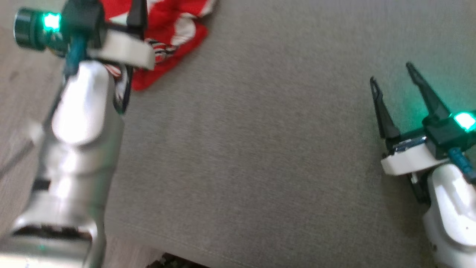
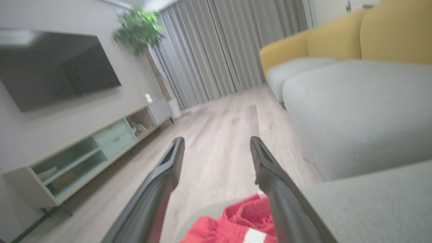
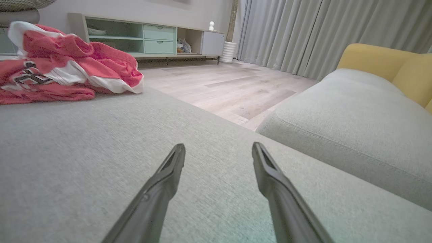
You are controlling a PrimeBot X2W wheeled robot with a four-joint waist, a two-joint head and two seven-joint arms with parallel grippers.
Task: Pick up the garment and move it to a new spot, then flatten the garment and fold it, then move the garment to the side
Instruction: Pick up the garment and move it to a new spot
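Left tool (image 2: 216, 145) and right tool (image 1: 390, 74) gape empty; crumpled garment (image 1: 174, 33) below the left, long axis unclear.

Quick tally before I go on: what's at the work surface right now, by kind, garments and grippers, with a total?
Garments: 1, the red and white garment, lying crumpled
Grippers: 2, the left gripper over the garment and the right gripper well apart from it, both open and holding nothing
Total: 3
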